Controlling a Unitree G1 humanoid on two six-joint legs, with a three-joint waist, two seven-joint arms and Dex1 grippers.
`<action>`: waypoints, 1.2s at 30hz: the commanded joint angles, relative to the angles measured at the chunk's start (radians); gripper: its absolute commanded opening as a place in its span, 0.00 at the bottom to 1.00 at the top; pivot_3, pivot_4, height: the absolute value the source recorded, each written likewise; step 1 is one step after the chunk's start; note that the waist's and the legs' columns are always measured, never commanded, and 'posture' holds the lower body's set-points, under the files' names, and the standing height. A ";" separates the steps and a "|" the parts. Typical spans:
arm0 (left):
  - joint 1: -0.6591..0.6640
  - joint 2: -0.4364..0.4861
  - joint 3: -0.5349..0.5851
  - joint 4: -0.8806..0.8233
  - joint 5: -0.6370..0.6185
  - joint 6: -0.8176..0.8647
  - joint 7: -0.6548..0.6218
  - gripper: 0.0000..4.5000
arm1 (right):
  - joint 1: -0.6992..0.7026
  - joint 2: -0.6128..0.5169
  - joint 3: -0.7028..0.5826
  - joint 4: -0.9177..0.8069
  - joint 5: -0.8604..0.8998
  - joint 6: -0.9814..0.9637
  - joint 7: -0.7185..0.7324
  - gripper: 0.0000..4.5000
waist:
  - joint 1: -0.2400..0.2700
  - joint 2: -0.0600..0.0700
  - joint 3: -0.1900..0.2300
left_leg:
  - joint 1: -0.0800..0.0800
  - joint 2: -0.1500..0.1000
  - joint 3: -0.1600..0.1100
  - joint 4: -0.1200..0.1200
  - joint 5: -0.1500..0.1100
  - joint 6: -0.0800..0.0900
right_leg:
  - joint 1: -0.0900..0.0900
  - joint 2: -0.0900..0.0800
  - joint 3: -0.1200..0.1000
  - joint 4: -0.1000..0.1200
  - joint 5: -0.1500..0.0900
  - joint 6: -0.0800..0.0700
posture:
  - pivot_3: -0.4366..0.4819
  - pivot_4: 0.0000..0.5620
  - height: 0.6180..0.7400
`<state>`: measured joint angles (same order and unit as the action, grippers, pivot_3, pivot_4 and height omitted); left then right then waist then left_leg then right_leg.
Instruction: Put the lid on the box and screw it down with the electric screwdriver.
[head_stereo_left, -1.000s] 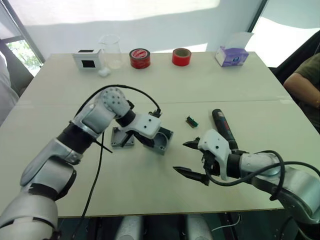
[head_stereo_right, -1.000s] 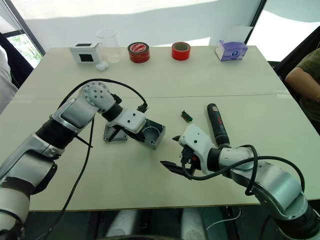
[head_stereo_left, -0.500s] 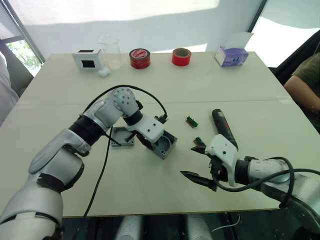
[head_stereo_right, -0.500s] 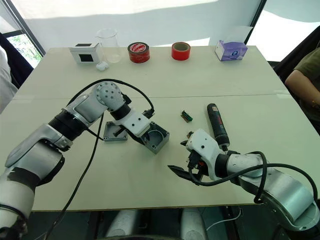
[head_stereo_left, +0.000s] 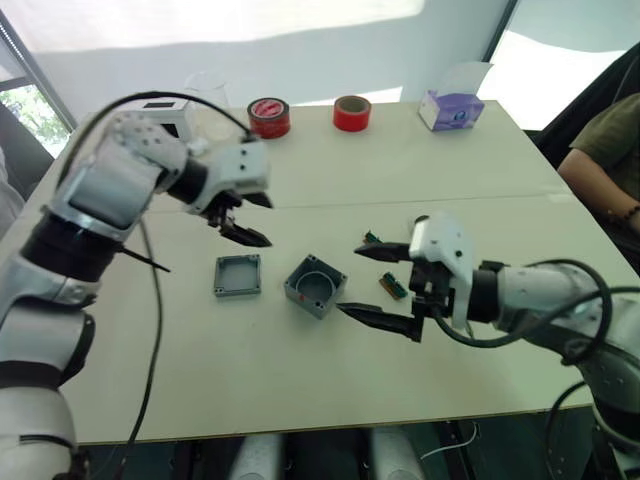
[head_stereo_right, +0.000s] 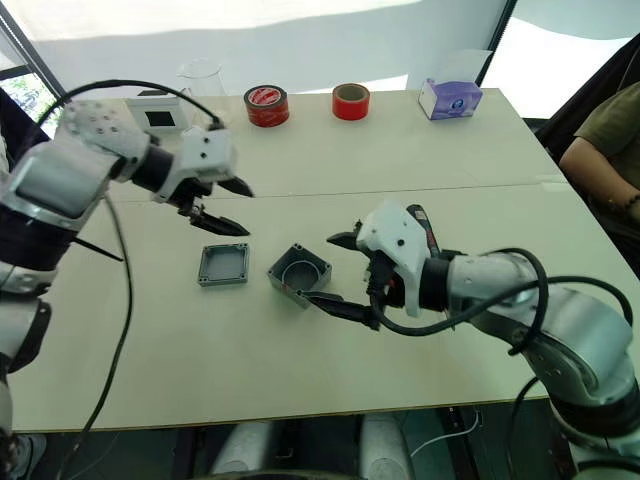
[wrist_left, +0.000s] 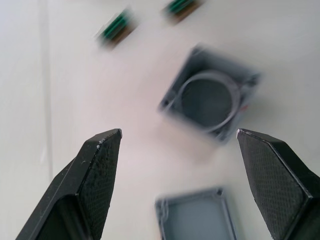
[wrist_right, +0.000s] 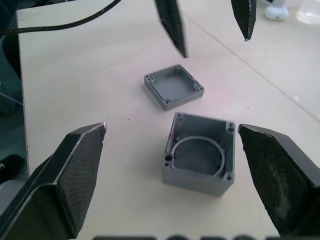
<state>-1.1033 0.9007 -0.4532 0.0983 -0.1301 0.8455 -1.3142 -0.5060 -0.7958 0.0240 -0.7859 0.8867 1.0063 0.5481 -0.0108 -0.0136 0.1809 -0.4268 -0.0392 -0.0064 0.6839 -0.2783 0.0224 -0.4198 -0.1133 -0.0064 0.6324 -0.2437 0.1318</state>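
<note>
The box (head_stereo_left: 315, 287) stands on the table with its open side up and a red mark on one wall. The lid (head_stereo_left: 238, 275) lies just to its left, hollow side up. Above the lid and off the table hovers my left gripper (head_stereo_left: 268, 224), open and empty; its two black fingers (wrist_right: 170, 25) hang over the lid. From the right, my right gripper (head_stereo_left: 350, 280) stands wide open at the box's side, one finger high by the box's near corner, touching nothing I can see. The electric screwdriver (head_stereo_right: 419, 220) lies behind the right gripper, mostly hidden.
Two small green parts (head_stereo_left: 391, 284) lie right of the box. Along the far edge stand two red tape rolls (head_stereo_left: 267, 116), a purple tissue box (head_stereo_left: 450, 106), a white box (head_stereo_left: 165, 112) and a glass beaker (head_stereo_right: 200, 76). A person's arm (head_stereo_left: 608, 160) rests at the right edge.
My left gripper has opened, left the box and risen up and to the left. The box ended further right. My right gripper has risen beside the box. The camera has shifted.
</note>
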 joint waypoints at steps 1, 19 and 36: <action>0.004 0.018 0.066 -0.158 -0.019 0.435 0.121 0.83 | -0.064 0.027 0.086 0.010 -0.086 -0.055 0.012 1.00 | 0.003 0.000 0.000 | 0.000 0.000 0.000 0.000 0.000 0.000 | 0.000 0.000 0.000 0.000 0.000 0.000 | 0.48 0.27 1.00; 0.228 -0.027 0.247 -0.038 -0.449 0.769 0.745 0.83 | 0.051 0.116 0.305 0.091 -0.408 -0.283 0.095 1.00 | 0.014 -0.004 0.000 | 0.000 -0.002 0.001 0.000 0.004 -0.007 | -0.003 -0.003 0.001 0.003 0.000 0.000 | 0.48 0.27 1.00; 0.243 -0.185 0.333 0.147 -0.858 0.769 1.344 0.69 | -0.037 0.181 0.233 0.062 -0.380 -0.108 0.040 1.00 | 0.023 -0.003 -0.002 | 0.003 -0.004 0.000 0.000 0.006 -0.010 | -0.003 -0.005 0.003 0.012 0.000 0.000 | 0.48 0.27 1.00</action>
<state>-0.8894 0.7226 -0.1028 0.2332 -0.9045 1.6033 -0.0074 -0.5344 -0.6239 0.2906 -0.6740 0.4967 0.8882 0.6014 0.0117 -0.0164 0.1787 -0.4240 -0.0437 -0.0063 0.6837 -0.2717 0.0107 -0.4235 -0.1180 -0.0033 0.6453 -0.2439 0.1315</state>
